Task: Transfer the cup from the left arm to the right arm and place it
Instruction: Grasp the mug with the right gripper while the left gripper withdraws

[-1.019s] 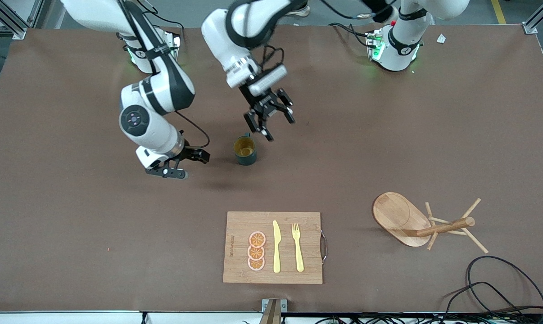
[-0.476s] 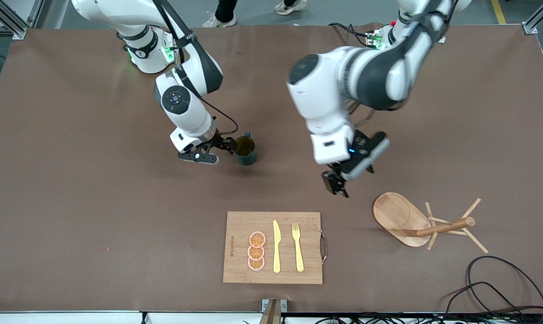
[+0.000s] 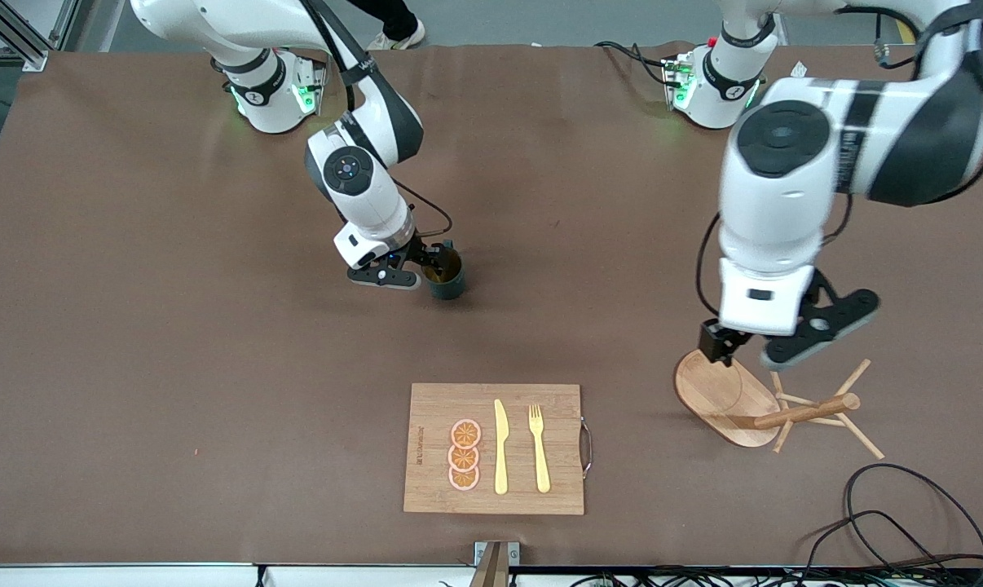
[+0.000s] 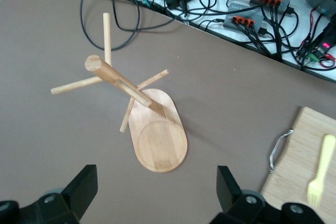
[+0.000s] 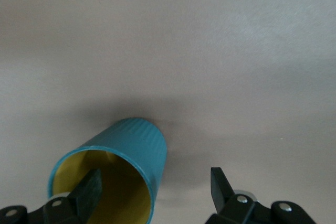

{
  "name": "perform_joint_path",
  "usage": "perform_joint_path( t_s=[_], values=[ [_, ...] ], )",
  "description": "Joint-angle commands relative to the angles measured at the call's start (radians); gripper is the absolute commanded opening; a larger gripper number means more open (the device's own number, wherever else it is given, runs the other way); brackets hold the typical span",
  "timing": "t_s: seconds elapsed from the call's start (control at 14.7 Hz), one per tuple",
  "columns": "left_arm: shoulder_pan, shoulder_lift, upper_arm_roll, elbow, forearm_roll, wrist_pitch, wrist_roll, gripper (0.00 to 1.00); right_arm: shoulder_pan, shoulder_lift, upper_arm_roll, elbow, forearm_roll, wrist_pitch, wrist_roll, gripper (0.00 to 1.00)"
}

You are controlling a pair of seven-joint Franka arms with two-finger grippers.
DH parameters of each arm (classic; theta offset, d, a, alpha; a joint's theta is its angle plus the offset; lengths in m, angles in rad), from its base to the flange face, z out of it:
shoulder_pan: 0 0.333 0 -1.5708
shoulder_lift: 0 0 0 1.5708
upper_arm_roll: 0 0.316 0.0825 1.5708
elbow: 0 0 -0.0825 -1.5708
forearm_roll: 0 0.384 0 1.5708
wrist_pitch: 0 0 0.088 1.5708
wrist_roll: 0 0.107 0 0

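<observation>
The dark teal cup (image 3: 449, 282) stands upright on the brown table, its yellowish inside showing. My right gripper (image 3: 426, 270) is down at the cup, open. In the right wrist view one finger (image 5: 88, 191) is inside the cup (image 5: 139, 142) and the other is outside, so the gripper (image 5: 155, 187) straddles the cup's wall. I cannot tell whether a finger touches it. My left gripper (image 3: 764, 342) is open and empty, up in the air over the wooden peg rack (image 3: 728, 395). The left wrist view shows it (image 4: 156, 190) above the rack's oval base (image 4: 157, 140).
A wooden cutting board (image 3: 426, 408) with orange slices, a yellow knife and a yellow fork (image 3: 539, 448) lies near the front camera's edge. Black cables (image 3: 907, 505) lie at the left arm's end of that edge. The board's corner (image 4: 304, 150) shows in the left wrist view.
My left arm swung away from above the cup to over the peg rack. My right gripper moved in to the cup and now has one finger inside it.
</observation>
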Motion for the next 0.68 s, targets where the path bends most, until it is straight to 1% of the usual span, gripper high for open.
perform_joint_path(
  t_s=[0.0,0.07,0.14,0.27,0.34,0.48,0.61],
  values=[
    [0.092,-0.061,-0.01,0.007,-0.168,-0.023,0.066,1.0,0.027,0.014,-0.013,-0.012,0.02,0.038,0.016,0.89],
    [0.132,-0.075,-0.009,0.007,-0.223,-0.024,0.118,1.0,0.029,0.014,-0.013,-0.016,0.016,0.043,0.016,0.82],
    [0.161,-0.078,-0.01,0.008,-0.265,-0.038,0.174,1.0,0.032,0.017,-0.013,-0.019,0.011,0.043,0.016,0.72],
    [0.206,-0.08,-0.012,0.01,-0.314,-0.07,0.282,1.0,0.032,0.022,-0.013,-0.019,0.011,0.041,0.012,0.37],
    [0.215,-0.083,-0.012,0.01,-0.319,-0.078,0.322,1.0,0.032,0.022,-0.013,-0.018,0.009,0.038,0.013,0.2],
    [0.215,-0.084,-0.004,0.013,-0.318,-0.089,0.362,1.0,0.032,0.023,-0.013,-0.019,0.011,0.035,0.016,0.02],
    [0.215,-0.083,-0.003,0.014,-0.313,-0.09,0.368,1.0,0.029,0.023,-0.011,-0.016,0.009,0.035,0.004,0.01]
  ],
)
